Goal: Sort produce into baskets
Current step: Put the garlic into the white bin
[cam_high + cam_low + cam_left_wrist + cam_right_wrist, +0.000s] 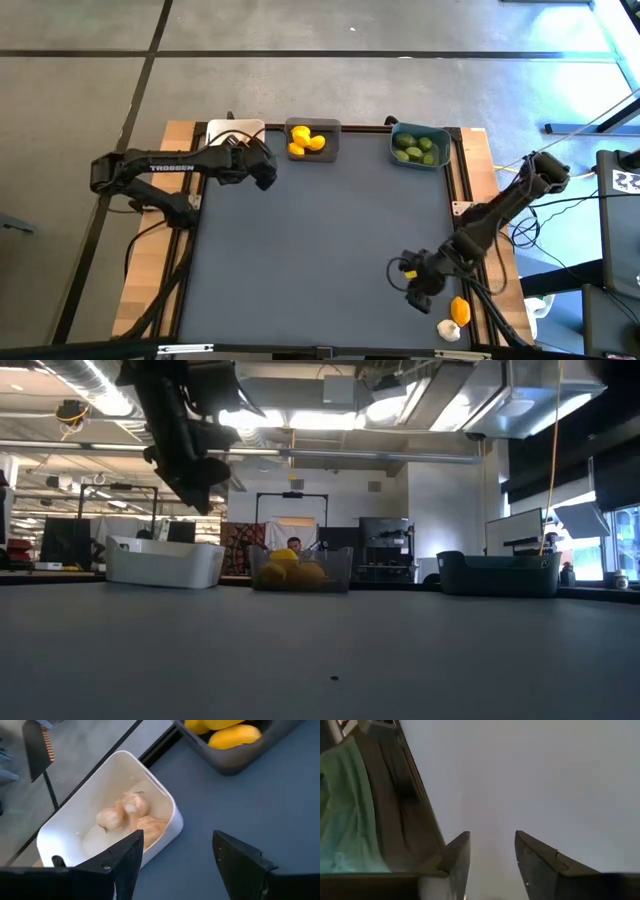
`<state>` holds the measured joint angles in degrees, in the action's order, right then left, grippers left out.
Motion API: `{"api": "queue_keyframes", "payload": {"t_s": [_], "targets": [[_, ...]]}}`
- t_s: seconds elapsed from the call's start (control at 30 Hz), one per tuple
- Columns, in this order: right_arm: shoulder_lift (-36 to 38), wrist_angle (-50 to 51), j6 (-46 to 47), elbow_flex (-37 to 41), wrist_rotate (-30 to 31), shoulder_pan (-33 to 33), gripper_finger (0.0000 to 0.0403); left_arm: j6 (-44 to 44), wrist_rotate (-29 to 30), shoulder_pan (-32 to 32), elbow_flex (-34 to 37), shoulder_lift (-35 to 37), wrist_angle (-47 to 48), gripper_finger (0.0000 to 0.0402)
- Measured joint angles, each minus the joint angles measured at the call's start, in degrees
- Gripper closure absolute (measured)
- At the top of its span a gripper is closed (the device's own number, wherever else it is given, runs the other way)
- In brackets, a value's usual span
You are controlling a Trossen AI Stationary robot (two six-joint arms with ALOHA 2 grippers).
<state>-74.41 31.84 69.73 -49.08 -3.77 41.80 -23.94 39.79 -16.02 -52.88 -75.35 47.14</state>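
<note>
Right gripper [418, 283]: was held raised over the near right part of the table [320, 250], nearest the camera's edge; its two dark fingers [457, 860] were seen parted with bare table surface between them and nothing gripped.
Loose produce: a yellow-orange fruit [460, 310] and a whitish bulb [449, 328] were seen lying at the near right corner, just beside the right gripper and outside all baskets.
Left gripper [262, 165]: was held raised at the far left of the table, just beside the white basket [235, 131]; its fingers [127, 857] were spread apart and empty, with the basket's corner and the table showing through the gap.
White basket: was placed at the far edge on the left; three whitish garlic-like bulbs [125, 812] were seen resting inside it, touching one another.
Dark grey basket [314, 141]: was placed at the far edge, in the middle of the row; yellow lemon-like fruits [305, 140] were piled inside it.
Teal basket [419, 146]: was placed at the far edge on the right, well apart from the right gripper; green lime-like fruits [417, 148] were held in it.
Table middle: was left bare between the two arms.
</note>
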Motion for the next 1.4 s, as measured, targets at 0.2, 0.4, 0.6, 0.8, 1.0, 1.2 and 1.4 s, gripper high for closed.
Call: {"api": "queue_keyframes", "payload": {"t_s": [0.2, 0.4, 0.6, 0.8, 1.0, 1.2, 1.4], "targets": [[0.0, 3.7, 15.1, 0.0, -3.7, 7.0, 0.0169, -0.9, 0.1, 2.2, 0.0, 0.0, -0.2, 0.0169], [0.0, 4.3, 28.5, 0.0, -5.9, 13.5, 0.0127, -0.7, 0.2, 3.8, 0.0, 0.0, -0.2, 0.0169], [-0.2, 3.0, 39.7, 0.0, -4.3, 18.5, 0.0147, 0.1, 0.3, 5.0, 0.0, 0.0, -0.2, 0.0169], [-2.9, -1.9, 43.9, 0.0, -4.5, 20.6, 0.0178, 0.5, 0.3, 5.6, 0.0, 0.0, -0.2, 0.0169], [-7.6, -2.2, 43.9, 0.0, -10.9, 20.4, 0.0203, 0.5, 0.3, 5.6, 0.0, 0.0, -0.2, 0.0169], [-9.5, -2.5, 43.6, -0.1, -12.3, 20.3, 0.0213, 0.5, 0.3, 5.6, 0.0, 0.0, -0.2, 0.0169], [-9.5, -2.4, 43.6, -0.1, -14.3, 20.3, 0.0226, 0.5, 0.3, 5.6, 0.0, 0.0, -0.2, 0.0169]]}}
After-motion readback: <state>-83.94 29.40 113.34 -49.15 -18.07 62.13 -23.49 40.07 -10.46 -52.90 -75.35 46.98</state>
